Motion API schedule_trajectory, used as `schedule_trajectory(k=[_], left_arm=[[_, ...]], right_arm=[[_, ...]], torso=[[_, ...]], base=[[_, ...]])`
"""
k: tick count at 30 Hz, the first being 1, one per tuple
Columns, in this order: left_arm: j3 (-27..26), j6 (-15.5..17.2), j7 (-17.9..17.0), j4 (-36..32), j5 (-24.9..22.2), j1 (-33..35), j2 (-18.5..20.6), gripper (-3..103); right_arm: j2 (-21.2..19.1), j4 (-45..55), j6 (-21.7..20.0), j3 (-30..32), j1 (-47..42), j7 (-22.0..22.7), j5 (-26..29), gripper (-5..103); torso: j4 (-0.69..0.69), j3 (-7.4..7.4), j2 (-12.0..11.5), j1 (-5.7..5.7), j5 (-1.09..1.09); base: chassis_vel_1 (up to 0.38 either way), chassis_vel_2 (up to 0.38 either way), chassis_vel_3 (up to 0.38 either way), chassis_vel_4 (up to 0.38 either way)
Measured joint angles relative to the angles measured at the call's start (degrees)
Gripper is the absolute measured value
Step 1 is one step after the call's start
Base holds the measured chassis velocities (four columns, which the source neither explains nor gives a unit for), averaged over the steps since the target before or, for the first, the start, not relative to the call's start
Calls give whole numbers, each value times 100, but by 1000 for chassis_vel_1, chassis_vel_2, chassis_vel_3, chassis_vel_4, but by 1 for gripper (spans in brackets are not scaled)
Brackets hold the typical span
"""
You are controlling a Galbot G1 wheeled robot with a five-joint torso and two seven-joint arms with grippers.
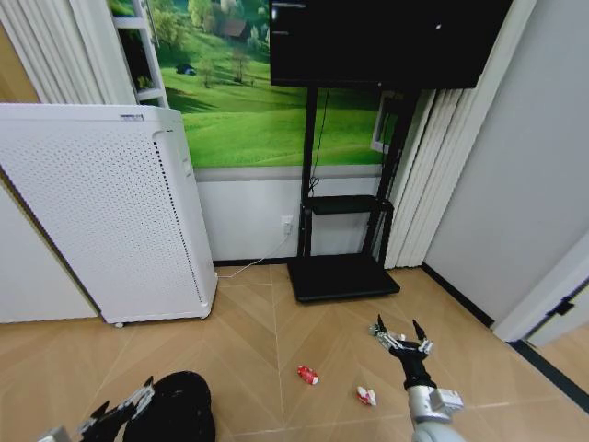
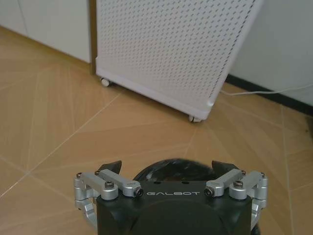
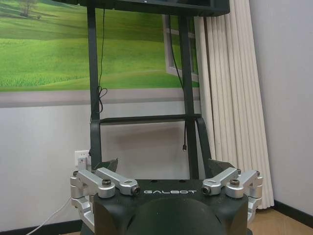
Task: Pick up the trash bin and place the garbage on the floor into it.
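The trash bin (image 1: 184,407), small, round and black, stands on the floor (image 1: 248,341) at the lower left. My left gripper (image 1: 124,403) is open just to its left, low over the floor. In the left wrist view the left gripper (image 2: 167,167) has its jaws spread, and the bin's dark rim (image 2: 171,171) lies just beyond them. Two red-and-white pieces of garbage lie on the parquet, one (image 1: 307,375) in the middle and one (image 1: 366,396) further right. My right gripper (image 1: 402,337) hangs open above the floor, right of both pieces, holding nothing, and the right wrist view (image 3: 162,165) faces the wall.
A tall white perforated appliance (image 1: 110,212) on casters stands at the back left, with a white cable (image 1: 262,258) running to a wall socket. The flat black TV-stand base (image 1: 342,276) lies against the wall. A curtain (image 1: 423,184) and a dark floor strip (image 1: 543,364) are on the right.
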Motion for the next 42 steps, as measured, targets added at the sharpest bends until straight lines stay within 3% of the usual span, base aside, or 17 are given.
schedule_trajectory(k=[2, 8, 14, 19, 28, 33, 35, 36, 38, 40, 42], left_arm=[[-191, -1, 50, 261, -341, 310, 54, 100], [-209, -102, 214, 1035, -594, 448, 121, 100], [-80, -109, 367, 1569, -612, 14, 149, 100], [72, 94, 398, 1782, -597, -424, 268, 100], [427, 346, 164, 2219, -576, -1038, 422, 103], [483, 370, 200, 2525, -587, -1387, 572, 90], [514, 381, 226, 2666, -605, -1521, 671, 74], [514, 381, 226, 2666, -605, -1521, 671, 74], [529, 377, 264, 2733, -605, -1552, 696, 63], [533, 375, 282, 2748, -605, -1552, 698, 63], [547, 368, 337, 2784, -602, -1543, 697, 52]], right_arm=[[-28, -54, -16, -28, 67, 2, 44, 100], [-32, -159, -20, -85, 119, 3, 48, 100], [-28, -176, -6, -114, 60, 3, 4, 100], [-39, -83, 11, -73, -58, 2, -16, 100], [-36, -10, 70, 28, -207, -11, -56, 100], [-21, -10, 91, 43, -271, -14, -85, 100], [-13, 3, 101, 47, -298, -16, -100, 100], [-13, 3, 101, 47, -298, -16, -100, 100], [-13, 32, 101, 60, -310, -16, -100, 100], [-13, 40, 101, 68, -312, -16, -98, 100], [-15, 59, 104, 85, -318, -16, -87, 100]], torso=[[1, 4, 5, 2, 1], [1, 10, 13, 4, 0], [0, 14, 20, 7, -1], [0, 18, 25, 8, 0], [0, 22, 31, 10, 0], [-1, 23, 33, 11, 0], [-1, 24, 34, 11, 0], [-1, 24, 34, 11, 0], [0, 25, 35, 11, 1], [0, 25, 35, 11, 1], [0, 25, 36, 11, 1]], base=[[0, 0, 0, 0], [0, 0, 0, 0], [0, 0, 0, 0], [0, 0, 0, 0], [0, 0, 0, 0], [0, 0, 0, 0], [0, 0, 0, 0], [0, 0, 0, 0], [0, 0, 0, 0], [0, 0, 0, 0], [0, 0, 0, 0]])
